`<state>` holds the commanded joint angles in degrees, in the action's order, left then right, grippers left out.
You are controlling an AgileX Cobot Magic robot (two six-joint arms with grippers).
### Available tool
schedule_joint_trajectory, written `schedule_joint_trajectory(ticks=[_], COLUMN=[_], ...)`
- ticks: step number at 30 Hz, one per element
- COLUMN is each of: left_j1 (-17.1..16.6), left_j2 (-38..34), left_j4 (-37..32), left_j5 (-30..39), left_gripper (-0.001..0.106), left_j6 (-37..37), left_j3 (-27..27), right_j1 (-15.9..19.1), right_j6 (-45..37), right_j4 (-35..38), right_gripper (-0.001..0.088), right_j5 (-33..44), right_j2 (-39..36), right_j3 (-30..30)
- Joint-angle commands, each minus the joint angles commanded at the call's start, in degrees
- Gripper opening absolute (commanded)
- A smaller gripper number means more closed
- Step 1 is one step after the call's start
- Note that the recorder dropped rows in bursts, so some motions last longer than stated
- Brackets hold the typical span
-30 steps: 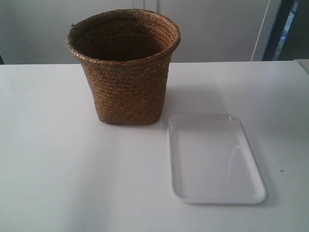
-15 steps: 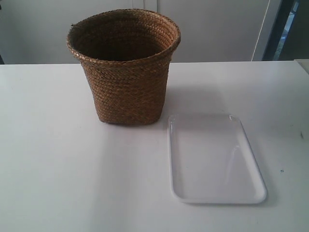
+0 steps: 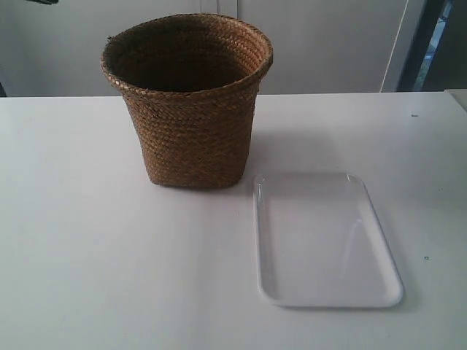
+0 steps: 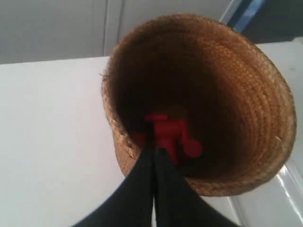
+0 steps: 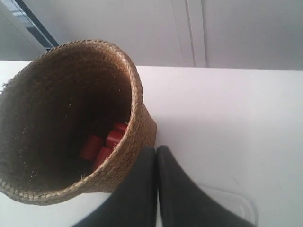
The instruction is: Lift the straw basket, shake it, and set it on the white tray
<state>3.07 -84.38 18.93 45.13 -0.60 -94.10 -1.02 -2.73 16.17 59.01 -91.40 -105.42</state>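
A: The left hand (image 4: 154,150), what is it doing?
B: Clenched on nothing, fingers pressed flat together. Its tips are still short of the straw basket (image 4: 236,80). The right hand (image 5: 156,150) is clenched and empty too, with its tips well away from the basket.
A: And the layout?
B: On the surface (image 3: 95,255) the basket stands upright, long axis vertical, mouth up. The white tray (image 3: 325,240) lies bare just beside its base, long side running away from the exterior camera. Small red pieces (image 4: 168,135) sit at the basket's bottom.
A: Which arm takes it?
B: I'd judge the left nearer. It must spread its fingers, then reach to the rim.
A: Anything changed?
B: Basket and tray haven't shifted. A dark sliver (image 3: 42,1) now shows at the exterior view's top edge, and a tiny speck (image 3: 414,114) on the surface. Neither was there half a second ago.
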Motion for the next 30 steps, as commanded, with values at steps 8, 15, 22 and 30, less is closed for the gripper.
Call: schedule_joint_trajectory(ticks=[8,15,22,30], left_j1=[-2.99,-2.99,-2.99,-2.99], left_j2=[-4.61,-9.41,-15.21,-21.75], left_j4=[0.86,3.06,2.95,8.69], left_j5=[4.17,1.98,-0.93,-7.91], left_gripper=[0.0,0.001,0.065,0.065], left_j6=[1.73,1.68,0.6,0.6], left_j3=[-7.68,-9.92,-10.02,-10.02], right_j1=[0.0,-0.12,-0.12,-0.12], right_j6=[-3.43,-3.43,-5.22,-4.96], right_j4=[0.8,5.15,8.83,8.83], right_gripper=[0.0023,0.0191,0.063,0.063], right_j5=[1.75,0.6,1.19,-0.59], right_j2=[-0.85,-4.68,-9.38,-14.21], right_j3=[0.0,0.0,0.0,0.0])
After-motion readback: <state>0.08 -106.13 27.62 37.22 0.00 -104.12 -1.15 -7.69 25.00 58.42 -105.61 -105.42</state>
